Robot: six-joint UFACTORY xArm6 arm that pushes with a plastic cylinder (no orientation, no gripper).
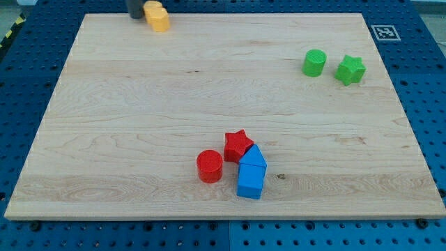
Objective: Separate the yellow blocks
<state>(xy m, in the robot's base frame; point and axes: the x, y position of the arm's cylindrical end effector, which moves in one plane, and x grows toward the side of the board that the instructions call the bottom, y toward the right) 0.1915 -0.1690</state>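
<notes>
Yellow block material (pixel 157 16) sits at the board's top edge, left of centre. It is two blocks pressed together. My tip (pixel 135 15) is the dark rod end just to the view's left of the yellow, touching or nearly touching it. Most of the rod is cut off by the view's top.
A green cylinder (pixel 314 63) and a green star (pixel 350 70) stand at the upper right. A red star (pixel 237 145), a red cylinder (pixel 209 166) and two blue blocks (pixel 251 174) cluster at the bottom centre. The wooden board (pixel 139 125) lies on a blue pegboard table.
</notes>
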